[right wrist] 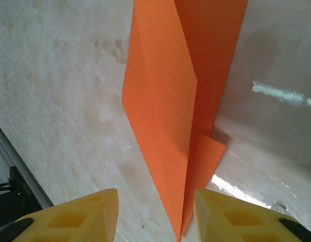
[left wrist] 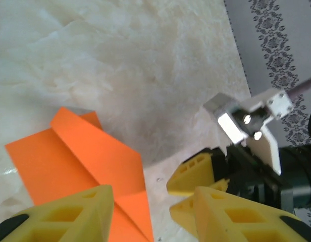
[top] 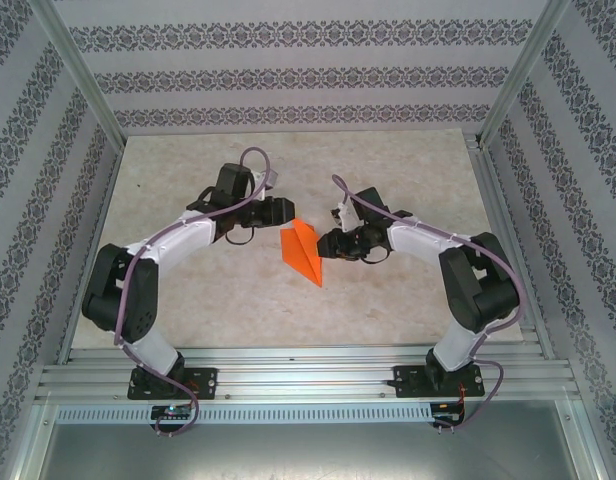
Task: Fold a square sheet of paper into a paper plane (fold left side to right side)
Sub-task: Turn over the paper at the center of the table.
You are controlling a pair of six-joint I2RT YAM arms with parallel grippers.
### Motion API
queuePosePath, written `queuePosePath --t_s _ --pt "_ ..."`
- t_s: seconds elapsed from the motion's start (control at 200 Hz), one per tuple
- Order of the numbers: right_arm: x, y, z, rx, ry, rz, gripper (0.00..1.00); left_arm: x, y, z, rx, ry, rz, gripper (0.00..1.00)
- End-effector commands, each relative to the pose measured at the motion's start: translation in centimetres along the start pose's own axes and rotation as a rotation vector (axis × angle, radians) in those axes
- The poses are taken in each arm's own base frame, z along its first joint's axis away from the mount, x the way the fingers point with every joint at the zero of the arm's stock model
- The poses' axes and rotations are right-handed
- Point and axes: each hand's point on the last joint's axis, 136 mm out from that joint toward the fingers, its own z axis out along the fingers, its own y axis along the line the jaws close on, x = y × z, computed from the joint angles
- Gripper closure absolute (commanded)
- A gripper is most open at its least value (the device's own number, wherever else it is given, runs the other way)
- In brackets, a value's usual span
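The square sheet of paper, bright orange, lies flat on the table as a narrow pointed paper plane (top: 302, 250) with a centre crease, midway between the two arms. My left gripper (top: 284, 212) hovers just left of its wide end, open, with nothing between its yellow fingers (left wrist: 69, 217). In the left wrist view the plane (left wrist: 80, 156) lies beside the left finger. My right gripper (top: 326, 243) is just right of the plane and also open. In the right wrist view the pointed tip of the plane (right wrist: 175, 101) reaches into the gap of the right gripper (right wrist: 155, 222), untouched by either finger.
The pale marbled table top (top: 208, 300) has bare room all round the paper. Patterned walls (top: 288, 70) and metal frame posts (top: 83, 85) close in the back and sides. The right gripper's yellow fingers (left wrist: 196, 171) show close by in the left wrist view.
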Motion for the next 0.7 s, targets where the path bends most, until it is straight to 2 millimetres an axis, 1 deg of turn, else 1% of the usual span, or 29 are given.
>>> queuePosePath --t_s 0.0,0.115,0.255,0.34,0.4,0.57,0.694 --pt "-1.7 0.6 1.1 -0.035 -0.023 -0.023 0.57 1.8 1.9 -0.1 -0.018 0.011 -0.062 0.5" --pt "-2.0 0.4 2.3 -0.049 -0.008 -0.014 0.59 2.7 2.1 0.3 0.016 0.023 -0.097 0.47" --pt "-2.2 0.1 3.0 -0.06 -0.012 -0.003 0.63 2.9 2.3 1.2 0.052 0.026 -0.131 0.42" --pt "-2.1 -0.1 3.1 -0.059 -0.011 0.002 0.63 2.6 2.0 2.4 0.112 0.03 -0.158 0.41" --pt "-2.0 -0.3 3.1 -0.052 -0.012 0.005 0.63 2.4 2.2 3.4 0.129 0.035 -0.175 0.41" --pt "-1.6 -0.7 3.2 -0.043 -0.005 0.011 0.63 2.2 3.4 6.2 0.127 0.072 -0.203 0.41" --pt "-1.5 -0.7 3.1 -0.04 -0.006 0.009 0.62 1.9 4.1 7.7 0.129 0.081 -0.217 0.42"
